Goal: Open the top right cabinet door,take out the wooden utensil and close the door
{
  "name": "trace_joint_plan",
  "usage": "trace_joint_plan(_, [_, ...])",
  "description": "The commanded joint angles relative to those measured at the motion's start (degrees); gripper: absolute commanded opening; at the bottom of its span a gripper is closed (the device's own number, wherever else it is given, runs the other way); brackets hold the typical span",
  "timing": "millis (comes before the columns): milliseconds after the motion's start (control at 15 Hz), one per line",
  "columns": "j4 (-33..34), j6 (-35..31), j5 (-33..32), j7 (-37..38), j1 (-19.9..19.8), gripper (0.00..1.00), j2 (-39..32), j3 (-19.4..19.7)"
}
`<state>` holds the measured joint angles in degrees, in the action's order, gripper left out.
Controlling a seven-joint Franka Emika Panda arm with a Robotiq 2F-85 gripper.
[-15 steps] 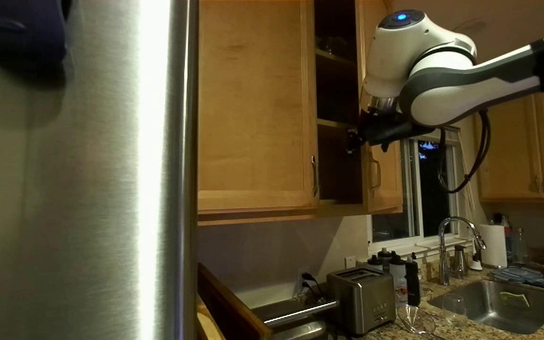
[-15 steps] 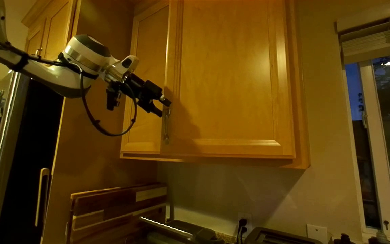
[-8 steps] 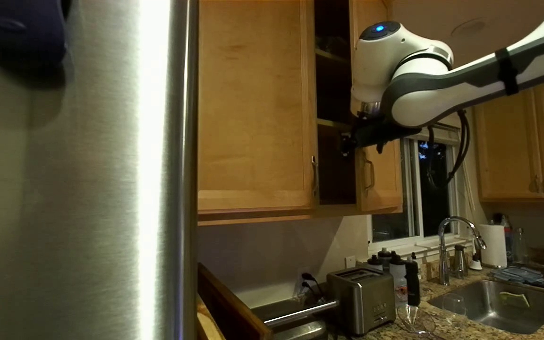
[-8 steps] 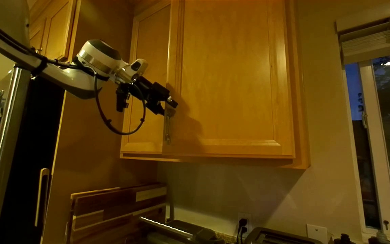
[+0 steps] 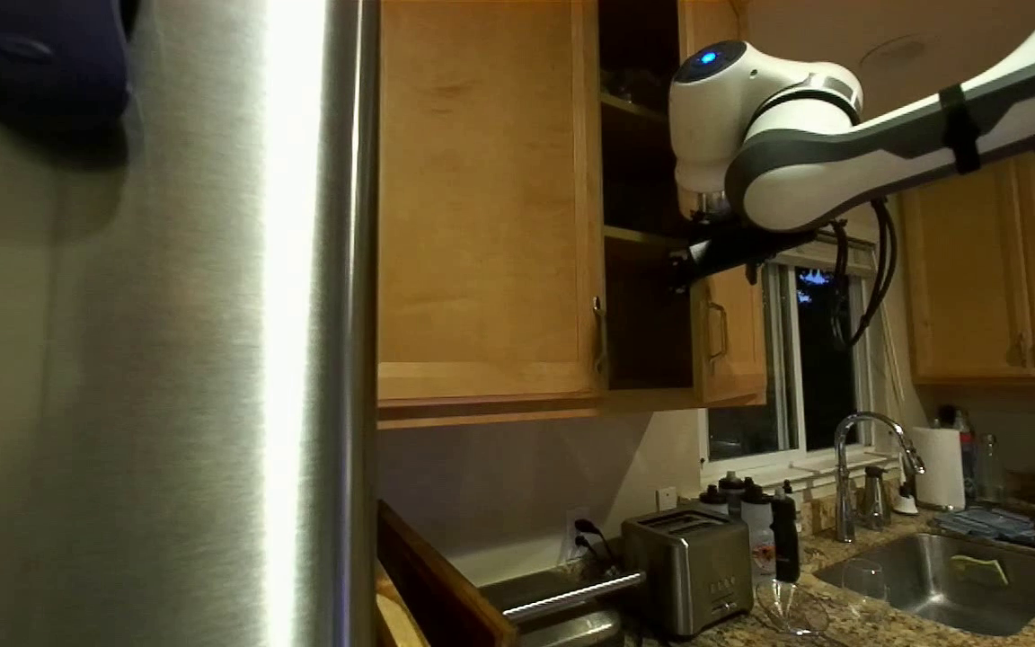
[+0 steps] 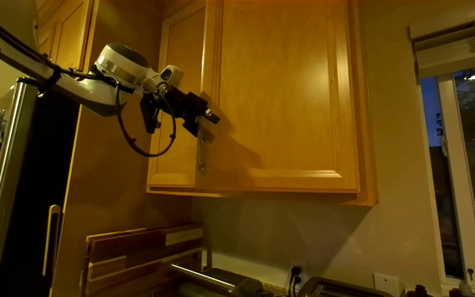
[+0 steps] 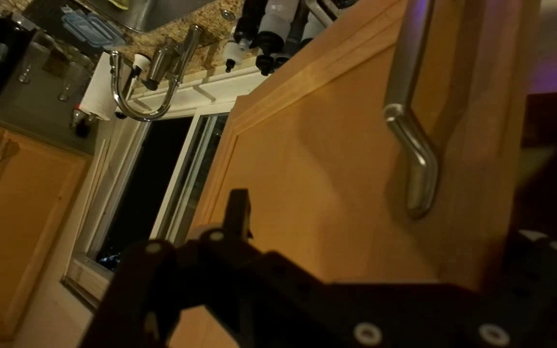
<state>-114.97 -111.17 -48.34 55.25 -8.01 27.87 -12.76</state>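
"Two fingers require checking first. What is the condition of the gripper?"

"Spread wide, with nothing held. One finger lies in front of the top right cabinet door; the second appears past the door's free edge, against the dark cabinet interior. Contact with the edge cannot be confirmed."

"Locate the items of the task."

"The door stands ajar, beside its closed twin door. The wooden utensil is not visible; the interior is too dark for its contents to be identified."

"Specify how the door will handle, and the point of hold."

"It is judged rigid and moderately heavy, hinged on the side away from the metal bar handle, and likely to swing under light force. To widen the gap, push from behind the free edge, just above the handle. The smooth metal may slip in a pinch grip; hook it instead."

"And the utensil?"

"Presumably light, stiff and hard to damage. Once located, grasp it around the shaft."

"Record all brands, labels and writing."

"None can be read. The toaster shows a row of pale front markings, too small to decipher; the white sports bottle bears reddish print without legible letters."
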Motion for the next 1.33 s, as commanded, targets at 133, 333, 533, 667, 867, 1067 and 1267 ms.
trace_joint_plan(133, [-3.96, 5.52, -2.11, 3.17, 0.98, 1.0, 5.83, 1.97])
trace_joint_plan(333, [-6.65, 7.12, -1.91, 4.78, 1.3, 1.0, 8.97, 2.43])
trace_joint_plan(533, [-9.53, 7.55, -1.83, 5.66, 1.29, 1.0, 12.12, 3.18])
trace_joint_plan(667, [-11.36, 7.81, -2.13, 6.31, 0.88, 1.0, 14.23, 3.65])
trace_joint_plan(867, [-13.82, 8.77, -2.32, 7.13, 0.28, 1.0, 17.52, 4.33])
trace_joint_plan(1067, [-16.34, 11.61, -2.57, 9.01, -0.5, 1.0, 21.23, 5.01])
trace_joint_plan(1267, [-18.94, 14.79, -3.01, 10.87, -1.11, 1.0, 24.52, 6.29])
